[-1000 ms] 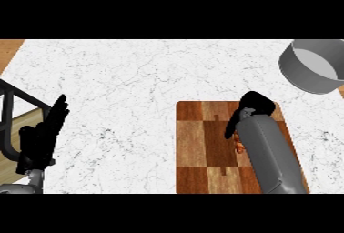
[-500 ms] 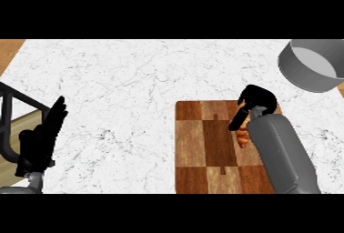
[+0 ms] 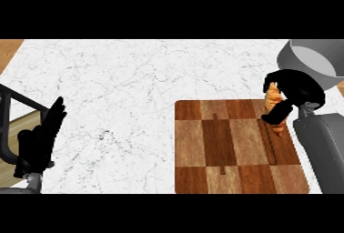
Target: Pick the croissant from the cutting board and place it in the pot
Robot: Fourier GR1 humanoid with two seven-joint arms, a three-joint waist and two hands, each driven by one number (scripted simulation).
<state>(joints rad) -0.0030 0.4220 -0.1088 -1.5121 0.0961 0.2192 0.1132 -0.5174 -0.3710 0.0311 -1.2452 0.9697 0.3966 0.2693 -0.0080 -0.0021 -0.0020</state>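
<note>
Croissant (image 3: pixel 273 99) in right hand (image 3: pixel 295 91), beside grey pot (image 3: pixel 310 63).

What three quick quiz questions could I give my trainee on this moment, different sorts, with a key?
1. True or false: the croissant lies flat on the cutting board.
2. Which hand holds the croissant? A) the left hand B) the right hand
3. Fill in: the pot stands at the counter's far ____ corner.

Key: 1. False; it is held in curled fingers over the board's far right corner. 2. B; the left hand rests open at the view's left edge. 3. Right.
</note>
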